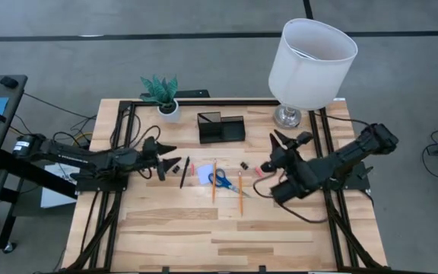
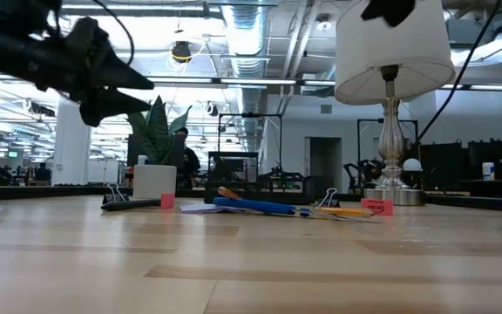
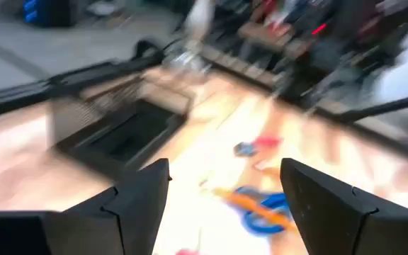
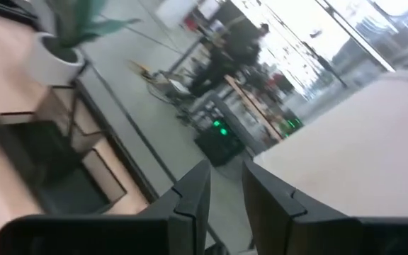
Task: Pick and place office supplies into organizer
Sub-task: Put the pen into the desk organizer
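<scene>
The office supplies lie in a loose group at the table's middle: blue-handled scissors (image 1: 222, 181), two wooden pencils (image 1: 214, 183) (image 1: 240, 194), a black pen (image 1: 185, 173), small binder clips (image 1: 243, 165), a pale note pad (image 1: 204, 175) and a red bit (image 1: 258, 171). The black organizer (image 1: 220, 127) stands behind them toward the far edge. My left gripper (image 1: 170, 156) hovers open at the left of the group, above the table. My right gripper (image 1: 287, 140) hangs higher up at the right, its fingers (image 4: 193, 198) a narrow gap apart with nothing between them.
A white plant pot (image 1: 169, 110) stands at the far left of the organizer. A lamp with a big white shade (image 1: 312, 53) stands at the far right, close to my right arm. The near half of the wooden table (image 1: 226, 236) holds nothing.
</scene>
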Controlling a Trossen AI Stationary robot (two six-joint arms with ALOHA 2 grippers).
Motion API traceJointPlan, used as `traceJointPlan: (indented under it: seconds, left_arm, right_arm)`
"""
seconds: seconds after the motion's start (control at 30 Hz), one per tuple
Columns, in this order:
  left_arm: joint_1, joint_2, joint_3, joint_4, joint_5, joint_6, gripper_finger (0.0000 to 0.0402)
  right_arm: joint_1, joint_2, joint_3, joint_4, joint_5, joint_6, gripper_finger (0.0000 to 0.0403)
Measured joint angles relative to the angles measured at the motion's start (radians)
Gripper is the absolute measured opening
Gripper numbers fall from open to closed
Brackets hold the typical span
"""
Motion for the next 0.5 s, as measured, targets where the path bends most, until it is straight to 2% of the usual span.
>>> traceJointPlan:
  seconds: [0.1, 0.33, 0.5]
  left_arm:
    - [-0.031, 0.072, 0.073, -0.118, -0.095, -0.018, 0.0264]
    - [-0.155, 0.266, 0.162, -0.109, -0.385, -0.051, 0.0264]
    - [-0.172, 0.357, 0.185, -0.114, -0.420, -0.140, 0.0264]
  right_arm:
    - [0.049, -0.016, 0.000, 0.000, -0.004, -0.011, 0.0077]
    - [0.092, -0.018, 0.000, 0.000, -0.005, -0.030, 0.0077]
    - [0.094, -0.010, -0.001, 0.000, -0.005, -0.053, 0.0077]
